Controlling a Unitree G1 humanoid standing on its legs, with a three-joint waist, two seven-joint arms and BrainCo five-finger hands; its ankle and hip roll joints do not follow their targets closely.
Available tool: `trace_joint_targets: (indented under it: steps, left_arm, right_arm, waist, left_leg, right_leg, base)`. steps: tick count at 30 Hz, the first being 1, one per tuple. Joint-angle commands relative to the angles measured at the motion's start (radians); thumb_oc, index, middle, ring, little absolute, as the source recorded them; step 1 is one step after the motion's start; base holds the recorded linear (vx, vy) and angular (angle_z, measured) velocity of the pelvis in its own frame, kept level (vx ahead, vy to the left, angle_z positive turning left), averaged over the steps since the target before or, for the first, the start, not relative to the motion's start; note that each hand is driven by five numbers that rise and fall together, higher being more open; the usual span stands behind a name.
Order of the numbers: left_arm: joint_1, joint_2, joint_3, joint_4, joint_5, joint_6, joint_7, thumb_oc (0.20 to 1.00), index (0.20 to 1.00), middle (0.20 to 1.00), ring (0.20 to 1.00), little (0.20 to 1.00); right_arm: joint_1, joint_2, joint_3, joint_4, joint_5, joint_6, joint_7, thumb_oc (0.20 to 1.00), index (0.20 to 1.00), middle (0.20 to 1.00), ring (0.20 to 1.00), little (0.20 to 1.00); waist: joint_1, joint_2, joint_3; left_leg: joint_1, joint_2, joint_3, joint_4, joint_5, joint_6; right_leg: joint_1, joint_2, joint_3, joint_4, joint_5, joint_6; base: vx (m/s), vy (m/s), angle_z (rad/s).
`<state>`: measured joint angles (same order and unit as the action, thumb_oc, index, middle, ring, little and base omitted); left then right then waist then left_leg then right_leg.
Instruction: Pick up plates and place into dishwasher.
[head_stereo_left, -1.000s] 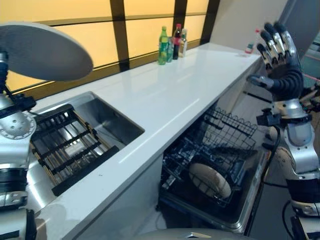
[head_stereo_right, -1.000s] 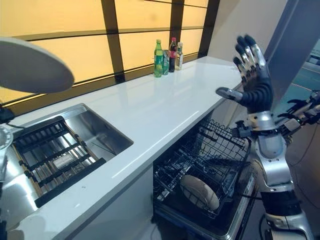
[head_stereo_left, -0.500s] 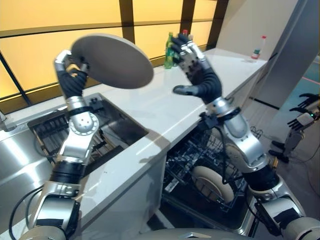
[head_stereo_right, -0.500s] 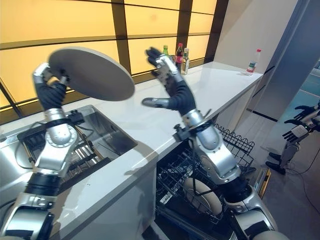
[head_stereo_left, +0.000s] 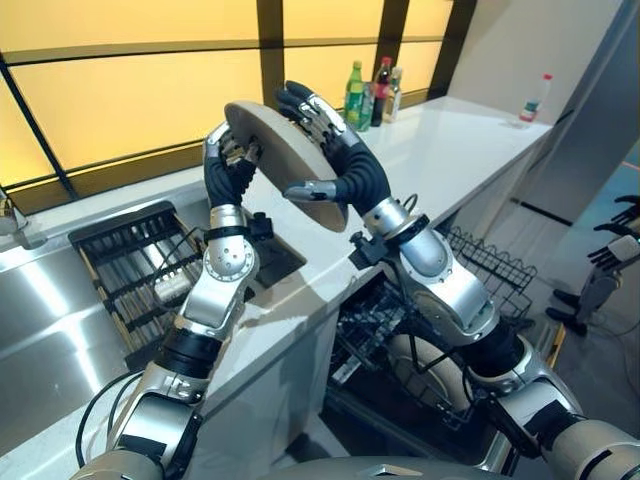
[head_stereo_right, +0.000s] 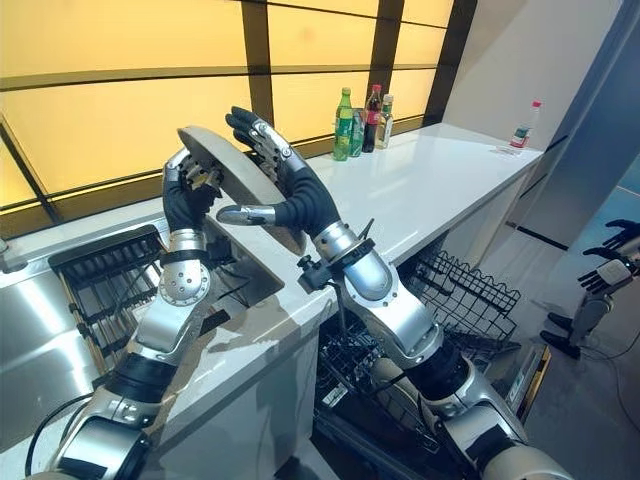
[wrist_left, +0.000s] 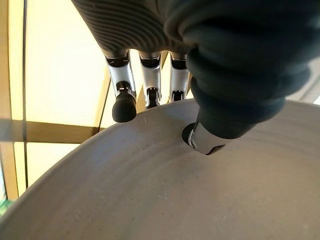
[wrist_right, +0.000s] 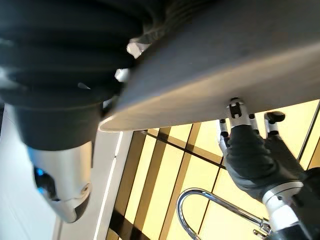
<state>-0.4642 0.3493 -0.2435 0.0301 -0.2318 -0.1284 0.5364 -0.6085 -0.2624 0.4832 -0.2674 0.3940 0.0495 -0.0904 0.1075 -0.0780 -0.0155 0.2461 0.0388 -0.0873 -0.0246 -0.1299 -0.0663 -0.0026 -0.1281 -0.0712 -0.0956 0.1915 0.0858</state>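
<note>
While both hands meet on it above the white counter (head_stereo_left: 430, 150), the plate (head_stereo_left: 285, 160) is a round, matte grey-beige disc with faint concentric rings on its face, held steeply tilted on edge, high over the counter's front edge and the near end of the steel sink (head_stereo_left: 60, 320). It hangs in the air, touching nothing but the two hands. Below and toward the robot's right, the dishwasher (head_stereo_left: 440, 350) stands open with its dark wire rack (head_stereo_right: 450, 290) pulled out, and another pale plate (head_stereo_left: 425, 360) already stands among its tines. The counter runs bare from the plate toward a cluster of bottles (head_stereo_left: 375, 92) at the window, well apart from the hands, and a black slatted drying rack (head_stereo_left: 135, 265) lies over the sink on the robot's left. The left hand (head_stereo_left: 225, 165) grips the plate's rim: its fingers (wrist_left: 123, 102) curl over the edge behind while the thumb presses onto the ringed face, a firm pinch. The right hand (head_stereo_left: 335, 165) lies against the opposite face, its fingers (head_stereo_right: 262, 135) nearly straight and fanned along the upper rim, the thumb stretched out sideways across the plate, so the hand cups rather than clamps it.
</note>
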Motion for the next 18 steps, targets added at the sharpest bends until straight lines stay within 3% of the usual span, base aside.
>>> trace_joint_targets:
  steps: [1,5,8,12,15,18]
  left_arm:
    - [-0.135,-0.018,-0.072,-0.075,0.016,-0.024,-0.028,0.2,0.2,0.2,0.2,0.2]
    - [-0.133,-0.003,-0.063,-0.088,0.022,-0.011,-0.008,0.2,0.2,0.2,0.2,0.2]
    - [-0.124,0.019,-0.046,-0.098,0.024,-0.005,0.002,0.2,0.2,0.2,0.2,0.2]
    - [-0.12,0.049,-0.026,-0.119,0.027,0.014,0.017,0.2,0.2,0.2,0.2,0.2]
    - [-0.122,0.059,-0.014,-0.11,0.045,0.01,0.02,0.2,0.2,0.2,0.2,0.2]
    - [-0.121,0.062,-0.002,-0.111,0.048,0.017,0.024,0.2,0.2,0.2,0.2,0.2]
  right_arm:
    - [-0.12,-0.016,0.011,-0.022,-0.103,0.041,-0.053,1.0,1.0,1.0,1.0,1.0]
    - [-0.11,-0.073,0.002,-0.007,-0.339,0.194,-0.075,1.0,1.0,1.0,1.0,1.0]
    - [-0.095,-0.147,-0.003,-0.016,-0.531,0.302,0.007,1.0,1.0,1.0,1.0,1.0]
    - [-0.098,-0.238,-0.002,-0.047,-0.609,0.39,0.087,1.0,1.0,1.0,1.0,1.0]
    - [-0.111,-0.26,0.002,-0.047,-0.695,0.442,0.152,1.0,1.0,1.0,1.0,1.0]
    - [-0.116,-0.269,0.004,-0.052,-0.674,0.467,0.155,1.0,1.0,1.0,1.0,1.0]
  waist:
    - [0.017,0.056,0.0]
    - [0.008,0.053,-0.001]
    - [-0.004,0.052,-0.001]
    - [-0.016,0.048,0.004]
    - [-0.02,0.045,0.009]
    - [-0.022,0.043,0.01]
  left_leg:
    - [-0.129,0.011,-0.065,-0.063,0.142,-0.005]
    - [-0.131,0.011,-0.059,-0.063,0.142,-0.006]
    - [-0.132,0.01,-0.048,-0.063,0.142,-0.007]
    - [-0.129,0.01,-0.044,-0.063,0.14,-0.009]
    - [-0.13,0.009,-0.041,-0.063,0.146,-0.01]
    - [-0.129,0.01,-0.041,-0.063,0.146,-0.012]
  right_leg:
    - [0.131,-0.059,-0.081,0.019,-0.137,0.078]
    - [0.129,-0.06,-0.076,0.022,-0.136,0.081]
    - [0.124,-0.061,-0.069,0.025,-0.136,0.084]
    - [0.122,-0.059,-0.057,0.031,-0.139,0.086]
    - [0.117,-0.058,-0.049,0.039,-0.136,0.086]
    - [0.117,-0.056,-0.043,0.044,-0.138,0.085]
  base:
    - [0.0,0.0,0.0]
    - [0.0,0.0,0.0]
    - [0.0,0.0,0.0]
    - [0.0,0.0,0.0]
    - [0.0,0.0,0.0]
    - [0.0,0.0,0.0]
